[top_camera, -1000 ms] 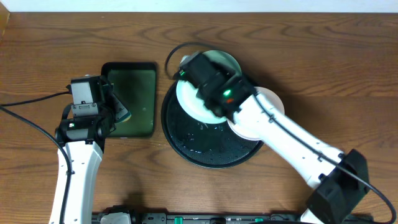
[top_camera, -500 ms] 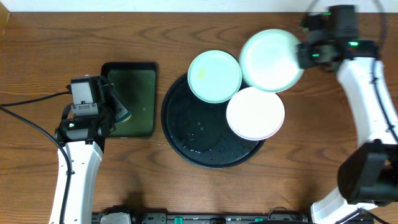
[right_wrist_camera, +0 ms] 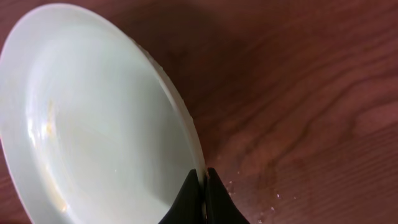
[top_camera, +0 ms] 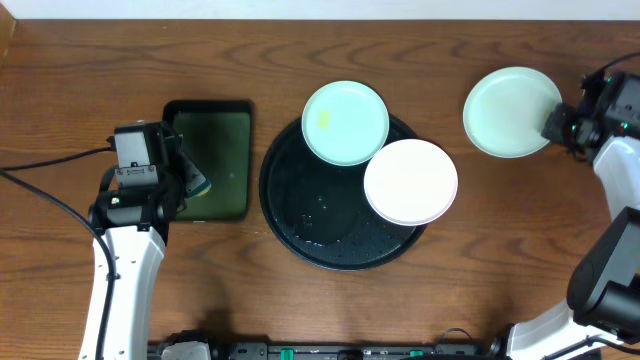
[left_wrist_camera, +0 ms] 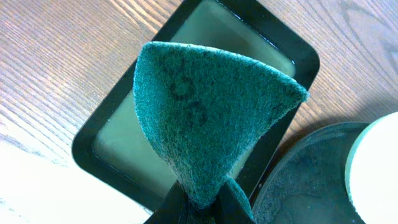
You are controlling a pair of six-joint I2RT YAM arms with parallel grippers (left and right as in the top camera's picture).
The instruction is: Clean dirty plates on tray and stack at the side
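The round black tray (top_camera: 300, 215) lies mid-table. An aqua plate (top_camera: 345, 122) with a yellow smear rests on its far rim, and a white plate (top_camera: 410, 181) on its right side. My right gripper (top_camera: 556, 124) is shut on the rim of a second pale aqua plate (top_camera: 510, 111), held at the far right off the tray; in the right wrist view the fingers (right_wrist_camera: 203, 186) pinch that plate (right_wrist_camera: 93, 124) over bare wood. My left gripper (top_camera: 190, 183) is shut on a green scouring pad (left_wrist_camera: 211, 118) above the dark green rectangular tray (left_wrist_camera: 124, 149).
The dark green rectangular tray (top_camera: 212, 158) sits left of the black tray. Water droplets speckle the black tray's floor and the wood under the right gripper. A black cable runs off the left arm to the left edge.
My right arm has swung from over the tray to the far right, carrying the pale aqua plate off the tray. The left arm and scouring pad have not moved.
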